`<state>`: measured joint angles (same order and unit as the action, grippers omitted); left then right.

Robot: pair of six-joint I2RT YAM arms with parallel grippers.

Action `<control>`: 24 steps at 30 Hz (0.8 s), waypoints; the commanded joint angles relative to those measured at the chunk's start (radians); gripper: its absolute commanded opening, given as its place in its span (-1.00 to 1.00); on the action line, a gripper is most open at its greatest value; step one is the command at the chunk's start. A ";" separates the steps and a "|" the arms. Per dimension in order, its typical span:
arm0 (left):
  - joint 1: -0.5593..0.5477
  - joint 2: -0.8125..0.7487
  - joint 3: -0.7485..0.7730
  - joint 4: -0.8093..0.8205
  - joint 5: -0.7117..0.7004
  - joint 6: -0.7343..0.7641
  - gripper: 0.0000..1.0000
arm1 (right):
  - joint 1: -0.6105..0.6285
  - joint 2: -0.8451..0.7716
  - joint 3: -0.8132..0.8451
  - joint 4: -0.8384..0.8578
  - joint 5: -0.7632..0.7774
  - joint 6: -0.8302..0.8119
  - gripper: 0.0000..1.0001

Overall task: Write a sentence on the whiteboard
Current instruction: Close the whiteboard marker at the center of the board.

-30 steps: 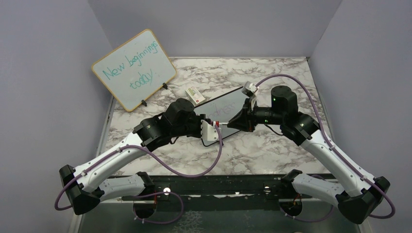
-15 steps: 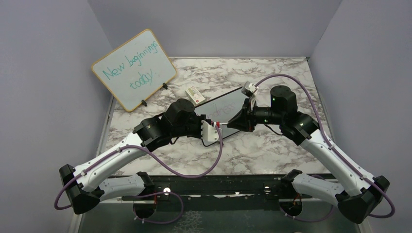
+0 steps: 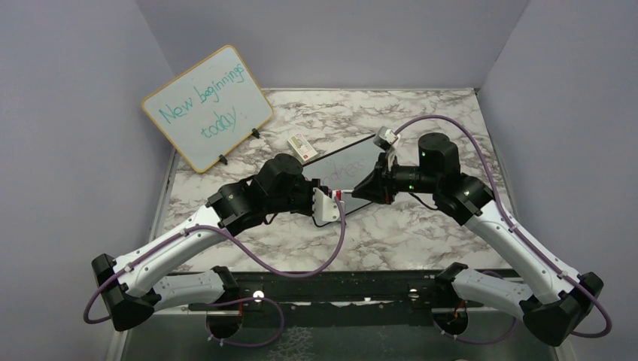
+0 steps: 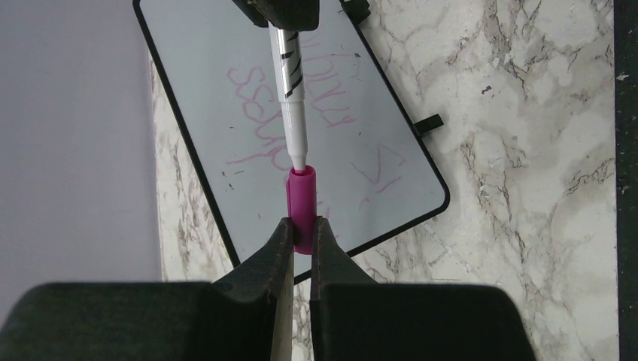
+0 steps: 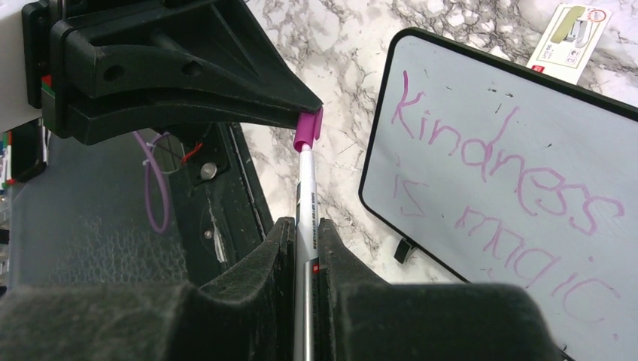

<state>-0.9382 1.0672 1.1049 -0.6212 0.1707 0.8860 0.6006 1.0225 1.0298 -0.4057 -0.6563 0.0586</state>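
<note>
The small black-framed whiteboard [image 3: 346, 169] lies flat on the marble table; it also shows in the left wrist view [image 4: 226, 90] and the right wrist view [image 5: 519, 98]. The purple-pink sentence [image 5: 504, 188] reads "Kindness is magic" in two lines. My right gripper [image 5: 305, 226] is shut on the white marker [image 5: 303, 195]. My left gripper [image 4: 301, 229] is shut on the marker's magenta cap [image 4: 301, 203]. The marker's tip [image 4: 299, 162] sits in the cap's mouth, above the board's near edge. In the top view the two grippers meet at the marker [image 3: 342, 193].
A larger wood-framed board [image 3: 207, 107] with teal "New beginnings today" leans at the back left. A small white card [image 3: 302, 144] lies by the whiteboard's far corner. The table's black front rail [image 3: 331, 282] runs along the near edge. Grey walls close in both sides.
The right gripper has not moved, and the marker's tip still sits in the cap. The whiteboard has not moved.
</note>
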 commanded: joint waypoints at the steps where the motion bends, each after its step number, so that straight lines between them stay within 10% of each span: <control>1: -0.007 -0.004 0.015 0.016 -0.007 0.014 -1.00 | -0.002 -0.022 0.018 -0.026 0.048 -0.017 -0.99; 24: -0.088 0.081 0.128 0.015 0.031 -0.017 -1.00 | -0.002 0.041 0.027 0.015 0.012 0.015 -0.99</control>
<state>-0.9741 1.1362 1.1633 -0.6441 0.1604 0.8806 0.6003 1.0462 1.0302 -0.4118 -0.6601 0.0612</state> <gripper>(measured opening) 0.086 0.164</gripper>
